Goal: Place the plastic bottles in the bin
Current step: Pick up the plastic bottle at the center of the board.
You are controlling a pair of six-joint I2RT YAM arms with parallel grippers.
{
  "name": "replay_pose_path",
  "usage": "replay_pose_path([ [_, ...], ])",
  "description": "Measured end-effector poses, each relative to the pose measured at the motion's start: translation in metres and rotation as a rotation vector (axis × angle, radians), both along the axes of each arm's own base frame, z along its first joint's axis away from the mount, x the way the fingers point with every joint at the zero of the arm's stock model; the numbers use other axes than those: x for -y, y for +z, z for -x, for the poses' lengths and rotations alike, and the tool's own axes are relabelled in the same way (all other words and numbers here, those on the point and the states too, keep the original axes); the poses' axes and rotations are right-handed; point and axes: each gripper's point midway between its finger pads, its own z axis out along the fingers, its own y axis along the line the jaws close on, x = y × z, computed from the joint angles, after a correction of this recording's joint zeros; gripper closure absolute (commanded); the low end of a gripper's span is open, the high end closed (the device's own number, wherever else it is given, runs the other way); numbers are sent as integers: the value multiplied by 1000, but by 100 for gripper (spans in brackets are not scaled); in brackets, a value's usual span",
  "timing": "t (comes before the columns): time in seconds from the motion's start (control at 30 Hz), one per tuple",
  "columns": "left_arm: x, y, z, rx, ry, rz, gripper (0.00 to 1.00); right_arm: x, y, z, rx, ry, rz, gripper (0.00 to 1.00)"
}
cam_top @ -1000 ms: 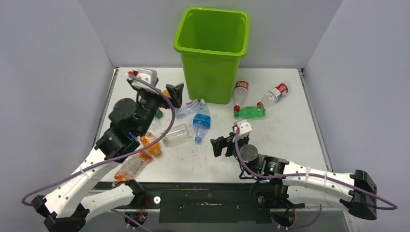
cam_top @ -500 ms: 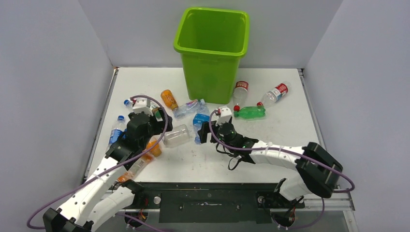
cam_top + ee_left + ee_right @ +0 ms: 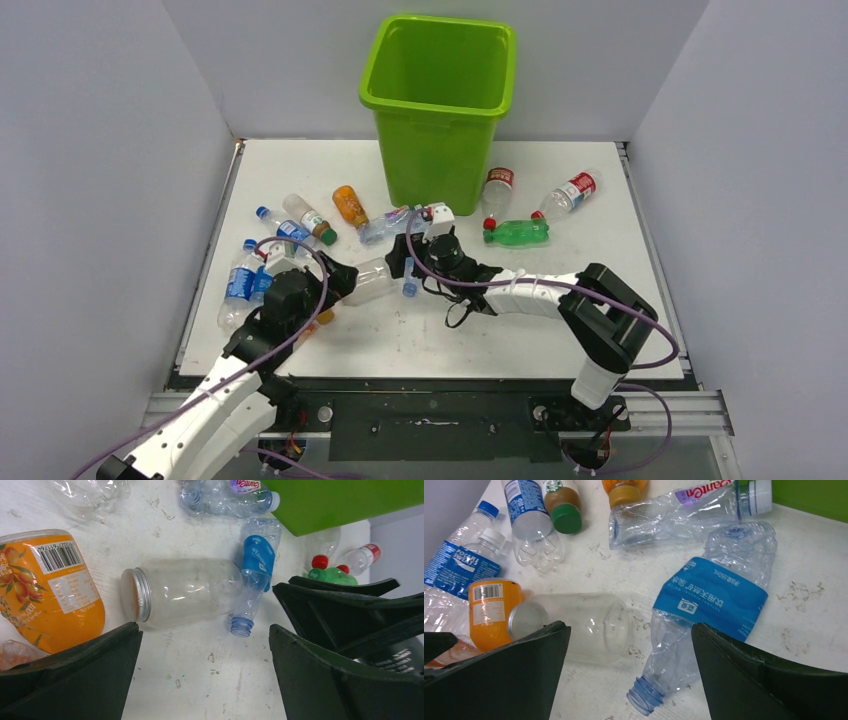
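In the left wrist view we are seeing only a green corner of the bin (image 3: 345, 505), the top edge cutting off the rest; the orange bottle (image 3: 55, 590) is running off the left edge, its lower end going under a finger (image 3: 75, 680) of the left gripper (image 3: 204, 630). In the right wrist view the two blue-labelled bottles (image 3: 466, 567) are getting clipped at the left. From above, the right gripper (image 3: 408, 265) is covering part of the blue-labelled crushed bottle (image 3: 408, 288).

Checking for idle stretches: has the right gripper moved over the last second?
Yes. In the top view the right gripper has gone up and left, toward the bin, and now hangs open over a crushed blue-labelled bottle.
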Motion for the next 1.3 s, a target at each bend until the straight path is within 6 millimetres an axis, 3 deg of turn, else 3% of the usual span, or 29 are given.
replay_pose_path([
  [0.3,-8,32,10,86,5,30,0,33,-44,23,-96,-61,65,4],
  [0.4,-15,64,8,153,7,-22,2,30,-46,29,-109,-63,65,3],
  [0.5,-29,114,3,265,32,-100,2,28,-47,33,-115,-68,65,1],
  [0.57,-37,137,2,323,53,-139,2,27,-50,33,-124,-80,74,7],
  [0.63,-45,147,2,360,78,-183,2,25,-55,32,-134,-92,91,12],
  [0.9,-57,114,3,307,91,-284,2,26,-73,27,-174,-151,183,34],
  [1.17,-61,121,8,337,98,-272,2,32,-90,29,-206,-180,232,75],
  [1.23,-61,122,9,341,99,-270,2,32,-90,28,-205,-185,231,92],
  [1.3,-62,122,9,344,100,-270,2,33,-90,28,-204,-185,234,95],
])
